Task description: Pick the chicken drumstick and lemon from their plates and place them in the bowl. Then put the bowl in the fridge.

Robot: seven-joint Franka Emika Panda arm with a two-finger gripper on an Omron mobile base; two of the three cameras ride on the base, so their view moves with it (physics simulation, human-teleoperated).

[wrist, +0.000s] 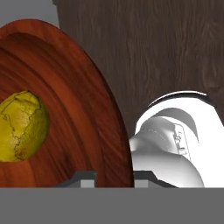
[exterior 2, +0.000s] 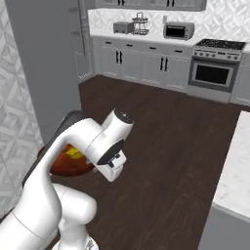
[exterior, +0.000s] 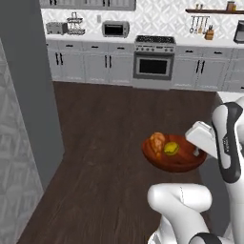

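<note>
At the left of the left base view a tall grey fridge [exterior: 28,90] side panel is seen, standing on the dark wood floor [exterior: 109,124]. To its right, over that floor, the reddish-brown bowl [exterior: 177,161] is held up in the air, its opening turned upward. Inside it the chicken drumstick [exterior: 157,142] is seen at the left, with its long axis running roughly from the near rim toward the far rim; which end is the bone end cannot be told. Just beside it, to the right, the lemon [exterior: 171,148] is lodged in the bowl's hollow. Further right, the bowl's right rim is met by the white hand of the arm.

In the hand view the lemon [wrist: 19,127] is seen at the left edge, resting on the bowl [wrist: 78,118] wall, its long axis tilted slightly from upright in that view. The bowl's rim is pinched by the gripper [wrist: 114,178], one finger inside the rim and one outside, the jaws closed on the thin wall.

In the right base view the bowl [exterior 2: 68,166] is seen partly hidden behind the arm.
</note>
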